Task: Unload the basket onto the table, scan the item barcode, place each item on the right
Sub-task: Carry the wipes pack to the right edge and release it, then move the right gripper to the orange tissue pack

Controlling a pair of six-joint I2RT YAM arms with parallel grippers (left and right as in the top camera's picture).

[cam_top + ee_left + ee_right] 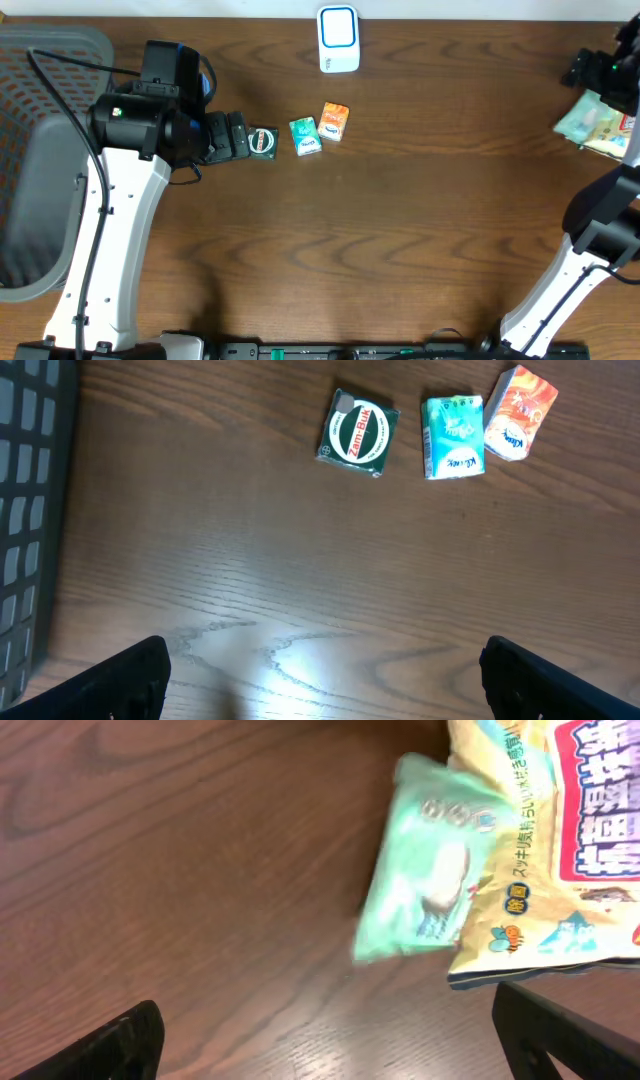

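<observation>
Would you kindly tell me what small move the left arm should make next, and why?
Probably ease the left claw forward towards the Zam-Buk box: its jaws stand open and empty, the box lies just ahead of them, and nothing is held yet for the white scanner.

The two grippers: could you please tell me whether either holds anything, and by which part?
Nothing is held: the left gripper and right gripper both stand open, empty.

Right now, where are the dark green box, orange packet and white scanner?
dark green box [358,433], left wrist view, top face.
orange packet [517,412], left wrist view, front.
white scanner [338,38], overhead view, top.
</observation>
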